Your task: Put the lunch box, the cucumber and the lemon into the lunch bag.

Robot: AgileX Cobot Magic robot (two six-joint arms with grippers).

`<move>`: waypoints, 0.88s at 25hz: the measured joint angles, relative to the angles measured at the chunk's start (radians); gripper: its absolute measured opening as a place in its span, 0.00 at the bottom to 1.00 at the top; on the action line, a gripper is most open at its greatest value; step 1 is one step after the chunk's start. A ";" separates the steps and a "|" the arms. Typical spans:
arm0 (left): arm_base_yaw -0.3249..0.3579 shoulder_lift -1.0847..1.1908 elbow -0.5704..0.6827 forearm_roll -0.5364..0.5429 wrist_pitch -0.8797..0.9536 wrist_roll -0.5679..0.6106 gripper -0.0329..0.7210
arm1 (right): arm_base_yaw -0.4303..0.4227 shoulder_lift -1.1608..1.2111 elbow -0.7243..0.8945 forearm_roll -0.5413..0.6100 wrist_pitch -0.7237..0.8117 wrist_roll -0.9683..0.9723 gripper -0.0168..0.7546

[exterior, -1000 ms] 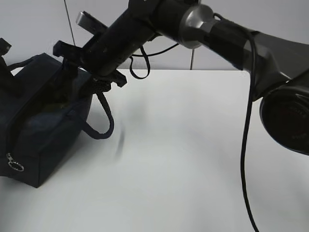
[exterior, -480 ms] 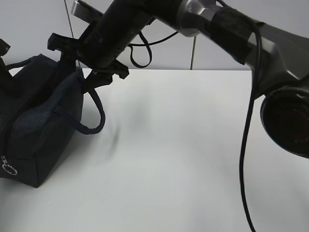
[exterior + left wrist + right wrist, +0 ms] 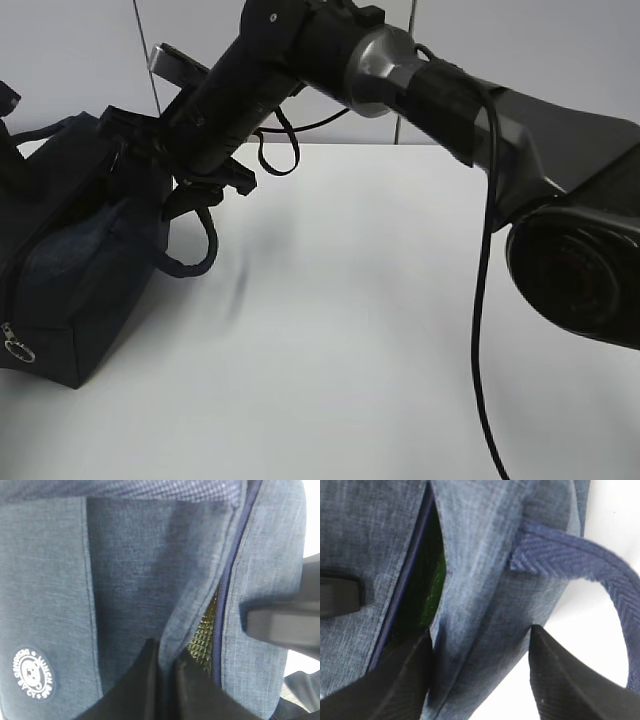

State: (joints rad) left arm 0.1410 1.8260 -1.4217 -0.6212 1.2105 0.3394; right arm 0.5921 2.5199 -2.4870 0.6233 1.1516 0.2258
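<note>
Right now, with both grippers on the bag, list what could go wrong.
1. The left gripper pinches the lunch bag's fabric by the zipper opening; lifting might drag or tip the bag.
2. The right gripper straddles the bag's side wall just below a loop handle; pulling away could snag that handle.
3. Only a narrow gap shows at the opening, with something green inside; contents could jam the zipper.

Round white logo [image 3: 32, 678] on the lunch bag [image 3: 125, 580]; lettering unreadable.
</note>
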 joint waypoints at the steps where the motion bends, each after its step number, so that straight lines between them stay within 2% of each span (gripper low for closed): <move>1: 0.000 0.000 0.000 0.000 0.000 0.000 0.05 | 0.000 0.004 0.000 0.003 -0.002 0.000 0.61; 5: 0.000 0.000 0.000 0.000 0.000 0.000 0.05 | 0.000 0.013 0.000 0.007 -0.001 0.000 0.61; 8: 0.000 0.000 0.000 0.002 0.000 0.000 0.05 | 0.000 0.013 0.000 0.007 0.002 0.000 0.54; 16: 0.000 0.000 0.000 0.003 0.001 0.000 0.03 | 0.000 0.013 0.000 0.005 0.022 -0.044 0.05; 22: 0.000 0.000 0.000 -0.029 0.001 0.001 0.03 | 0.000 0.013 -0.007 -0.029 0.063 -0.082 0.02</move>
State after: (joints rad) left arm 0.1410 1.8260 -1.4217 -0.6505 1.2111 0.3408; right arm 0.5921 2.5324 -2.4941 0.5948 1.2150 0.1441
